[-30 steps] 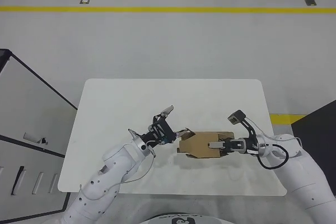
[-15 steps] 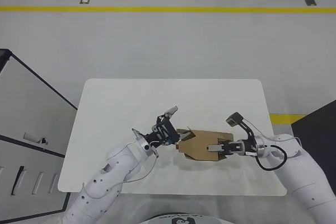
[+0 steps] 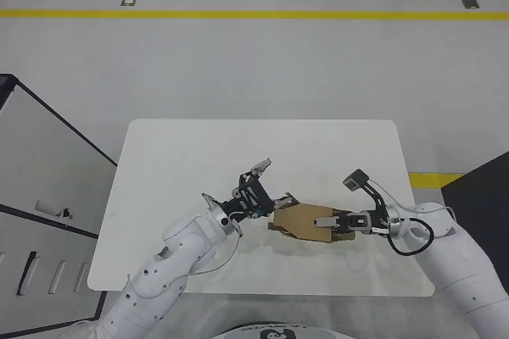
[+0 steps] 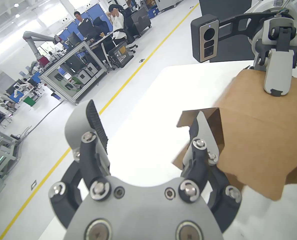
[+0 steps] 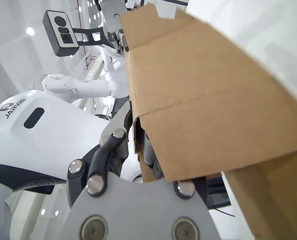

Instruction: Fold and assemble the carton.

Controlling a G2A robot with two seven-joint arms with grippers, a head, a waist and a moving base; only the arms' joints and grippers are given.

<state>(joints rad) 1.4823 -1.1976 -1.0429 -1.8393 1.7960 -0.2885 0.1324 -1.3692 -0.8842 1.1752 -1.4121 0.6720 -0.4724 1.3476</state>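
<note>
The left gripper point(image 4: 146, 112) is spread wide with nothing between its fingers. One ribbed finger point(image 4: 96, 122) stands free over the white table point(image 3: 195, 152). The other finger sits right at the open end of the carton point(image 4: 250, 138), against a small end flap point(image 4: 185, 119) (whether it reaches inside the opening or only rests beside it cannot be told). From above, this gripper lies just beside the carton's end, on the side nearer the table's middle.

The right gripper point(image 3: 324, 221) is closed on the opposite end of the carton. One pale finger lies flat along the top panel, and the cardboard wall passes between the fingers in the right wrist view, where the second finger is mostly hidden behind the board.

The carton is plain brown cardboard, a partly opened sleeve rather than a squared box. Its panels lean, and crease lines run across the upper face. Short flaps stick out loose at the end toward the left gripper. It sits near the front middle of the table between the two grippers, its long axis running from one to the other
</note>
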